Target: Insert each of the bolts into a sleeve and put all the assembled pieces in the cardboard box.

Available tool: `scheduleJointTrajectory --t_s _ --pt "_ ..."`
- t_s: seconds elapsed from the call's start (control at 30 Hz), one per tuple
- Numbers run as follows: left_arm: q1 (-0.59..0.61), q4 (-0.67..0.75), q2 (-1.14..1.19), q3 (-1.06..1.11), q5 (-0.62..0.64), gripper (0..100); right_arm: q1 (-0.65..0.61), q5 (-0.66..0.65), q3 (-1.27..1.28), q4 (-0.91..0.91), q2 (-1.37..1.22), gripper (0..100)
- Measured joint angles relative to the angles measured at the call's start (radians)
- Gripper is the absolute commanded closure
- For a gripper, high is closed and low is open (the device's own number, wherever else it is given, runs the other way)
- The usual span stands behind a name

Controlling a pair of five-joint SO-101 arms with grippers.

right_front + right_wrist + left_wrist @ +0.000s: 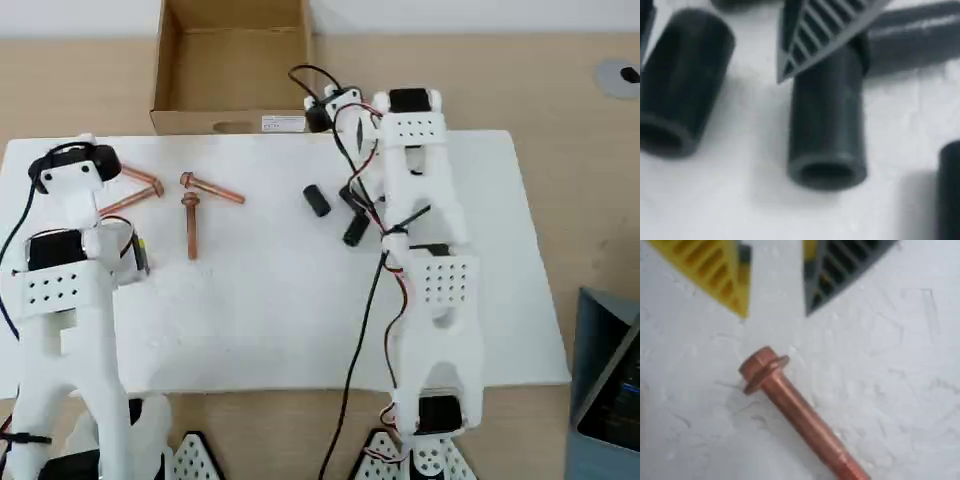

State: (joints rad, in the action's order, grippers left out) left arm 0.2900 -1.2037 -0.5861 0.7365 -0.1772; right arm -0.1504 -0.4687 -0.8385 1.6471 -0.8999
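**Left wrist view.** My left hand [775,314] is open. Its yellow finger [715,275] and its dark finger [840,270] stand apart, with bare white foam mat [900,365] between them. A copper flange bolt [795,405] lies flat on the mat just ahead of the fingertips. Its hexagonal head is nearest the gap and its shank runs away from my hand. Neither finger touches it.

**Right wrist view.** My right hand [715,55] is open as well: one grey ribbed finger [820,30] shows with mat, not a second finger, beside its tip. A black sleeve [827,130] lies on its side, partly behind that finger, with its open bore turned away from my hand. Whether the finger touches it I cannot tell. A second sleeve [680,85] lies ahead of the opening, near the first but apart from it.

**High view.** My left arm [60,290] has two bolts [140,178] just beside its wrist. Two further bolts [212,187] lie between my hands, nearer the left one. My right arm [440,290] stretches out over the mat, and loose sleeves [317,200] lie beside its wrist, on the side toward my left hand. The cardboard box [165,70] stands open-topped beyond the mat's far edge, past both hands and nearer my right one.
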Motion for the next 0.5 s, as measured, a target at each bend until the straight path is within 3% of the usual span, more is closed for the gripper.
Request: scheduleJointTrajectory --t_s 0.3,0.5 --pt "0.000 0.000 0.000 0.000 0.000 92 0.009 -0.002 -0.046 -0.043 -0.060 99.0" --pt "0.000 0.000 0.003 0.009 0.000 92 0.008 -0.002 -0.094 -0.025 -0.074 98.8"
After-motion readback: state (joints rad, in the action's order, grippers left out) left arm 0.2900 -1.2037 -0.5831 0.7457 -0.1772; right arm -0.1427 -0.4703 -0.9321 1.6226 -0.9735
